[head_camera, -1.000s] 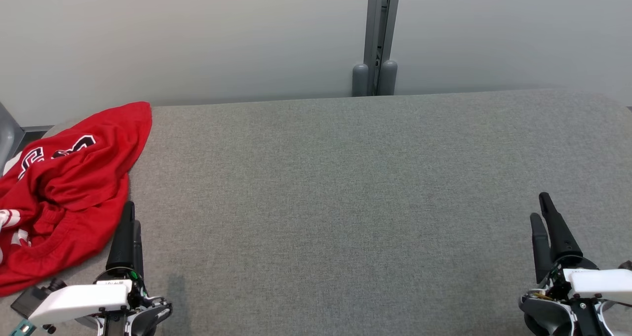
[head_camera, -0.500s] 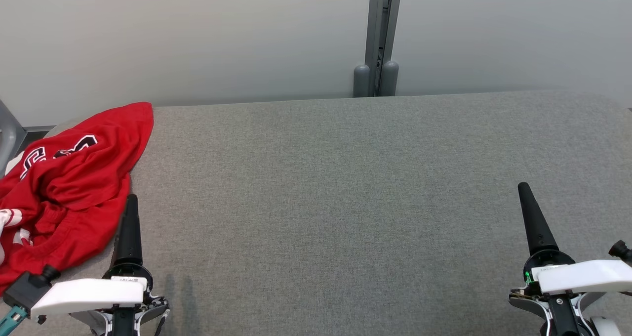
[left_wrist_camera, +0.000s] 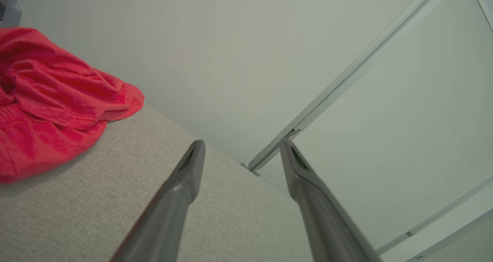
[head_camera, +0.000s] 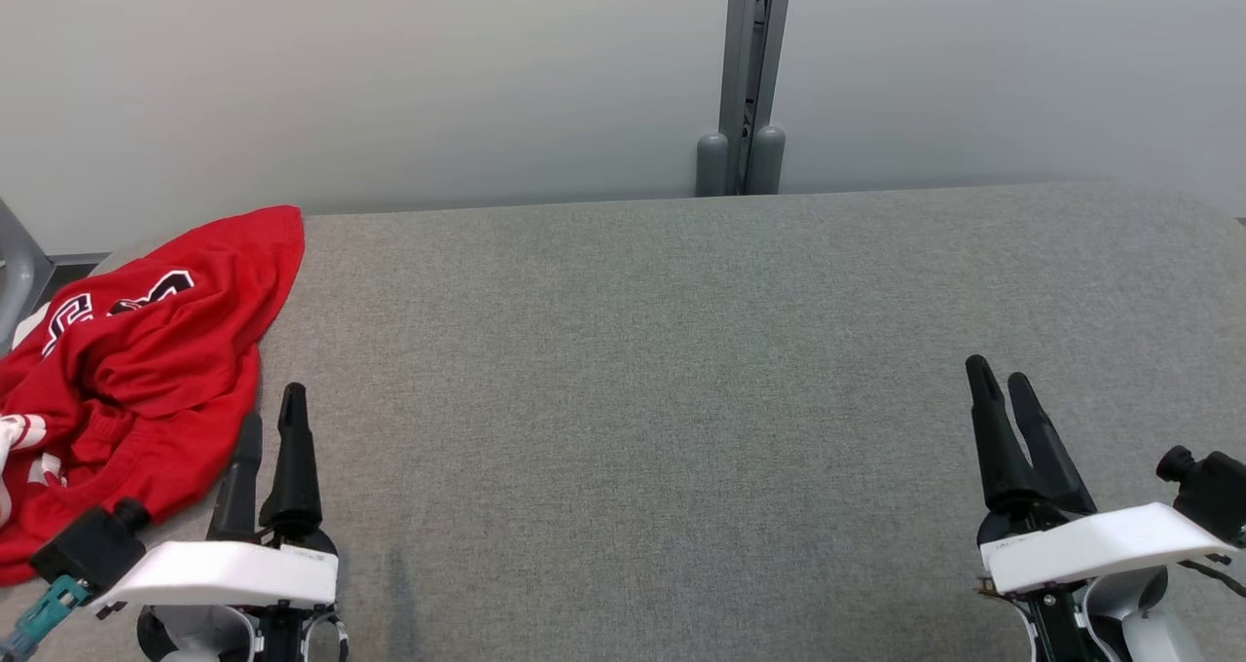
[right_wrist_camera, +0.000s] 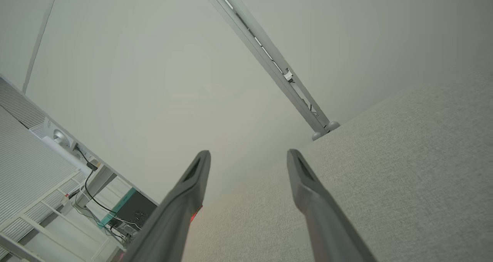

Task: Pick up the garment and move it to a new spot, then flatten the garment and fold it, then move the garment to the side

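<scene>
we count one crumpled red cloth jersey with black-and-white lettering (head_camera: 146,370), heaped at the left end of one grey woven-fabric tabletop (head_camera: 681,399), left pincer (head_camera: 272,411) just beside it, two tapered dark fingers apart, right pincer (head_camera: 997,375) likewise spread, well away from it

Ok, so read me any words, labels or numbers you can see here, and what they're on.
Red garment: black-and-white lettering, broken by folds, unreadable.
Left wrist label, behind the left tool: too small to read.
Right wrist label, behind the right tool: too small to read.
</scene>
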You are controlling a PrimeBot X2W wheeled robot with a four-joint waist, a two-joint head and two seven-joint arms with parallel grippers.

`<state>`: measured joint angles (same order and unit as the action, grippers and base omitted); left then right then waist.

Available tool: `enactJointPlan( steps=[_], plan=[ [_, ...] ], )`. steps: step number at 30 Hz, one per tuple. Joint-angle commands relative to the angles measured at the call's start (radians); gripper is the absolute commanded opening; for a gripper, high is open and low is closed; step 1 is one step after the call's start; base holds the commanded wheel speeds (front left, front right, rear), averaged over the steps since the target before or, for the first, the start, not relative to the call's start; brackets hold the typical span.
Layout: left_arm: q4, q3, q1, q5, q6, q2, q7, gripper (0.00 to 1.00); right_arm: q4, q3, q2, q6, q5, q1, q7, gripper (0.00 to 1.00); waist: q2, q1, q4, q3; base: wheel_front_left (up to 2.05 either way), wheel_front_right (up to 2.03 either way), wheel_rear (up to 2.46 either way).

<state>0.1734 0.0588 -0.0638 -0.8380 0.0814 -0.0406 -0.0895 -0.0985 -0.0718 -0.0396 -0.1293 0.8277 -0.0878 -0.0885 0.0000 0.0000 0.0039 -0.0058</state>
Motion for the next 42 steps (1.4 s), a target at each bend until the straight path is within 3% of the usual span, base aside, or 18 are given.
enactJointPlan(
  steps=[1,12,42],
  plan=[
    [-0.017,-0.006,-0.005,0.057,-0.007,-0.007,-0.011,1.00,0.016,-0.003,-0.010,-0.002,-0.048,-0.017,-0.012,1.00,0.0000,0.0000,0.000,-0.001,0.00,0.00,0.00],
    [-0.029,-0.032,0.002,0.264,-0.043,-0.008,-0.043,1.00,0.024,-0.001,-0.010,-0.002,-0.248,-0.020,-0.044,1.00,0.0000,0.0000,0.002,-0.002,0.00,0.00,0.00],
    [-0.023,-0.052,0.004,0.551,-0.065,-0.010,-0.115,1.00,0.030,-0.021,-0.012,-0.002,-0.529,-0.029,-0.116,1.00,0.0000,0.0000,0.002,-0.007,0.00,0.00,0.00]
  ],
)
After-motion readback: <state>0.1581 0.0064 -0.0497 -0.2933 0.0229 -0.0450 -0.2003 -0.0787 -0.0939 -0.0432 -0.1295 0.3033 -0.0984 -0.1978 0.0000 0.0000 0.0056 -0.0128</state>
